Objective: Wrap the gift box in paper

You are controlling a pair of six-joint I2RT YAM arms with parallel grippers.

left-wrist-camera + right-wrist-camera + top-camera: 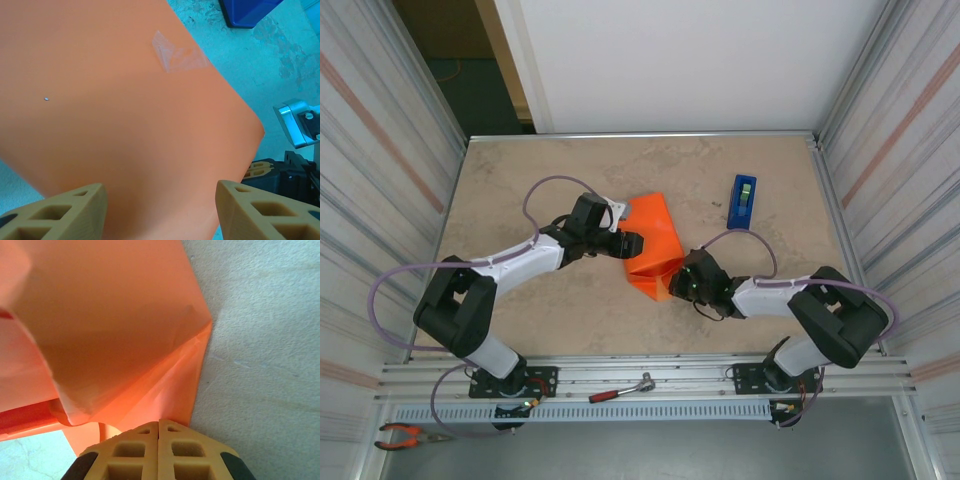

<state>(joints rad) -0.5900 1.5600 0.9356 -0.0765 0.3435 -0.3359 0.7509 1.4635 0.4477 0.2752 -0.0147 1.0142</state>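
From above, you are in the middle of folding: the paper (655, 232) sits crumpled into a wedge at mid-table, and the gift box, by my judgement, lies inside that fold. The left gripper (636, 244) is at the paper's left edge, the right gripper (678, 283) at its near right corner, and the tape dispenser (742, 200) stands apart to the far right. In your left wrist view the orange sheet looks smooth and flat, with one clear strip of tape (176, 54) stuck on it. The fingers (65, 212) stand apart with the paper between them, but whether they press on it you cannot tell. In your right wrist view the fingertips (140, 447) are closed flush together at the creased corner, and whether a sliver is pinched is unclear. Next you probably need to flatten that loose flap against the box and hold it for taping.
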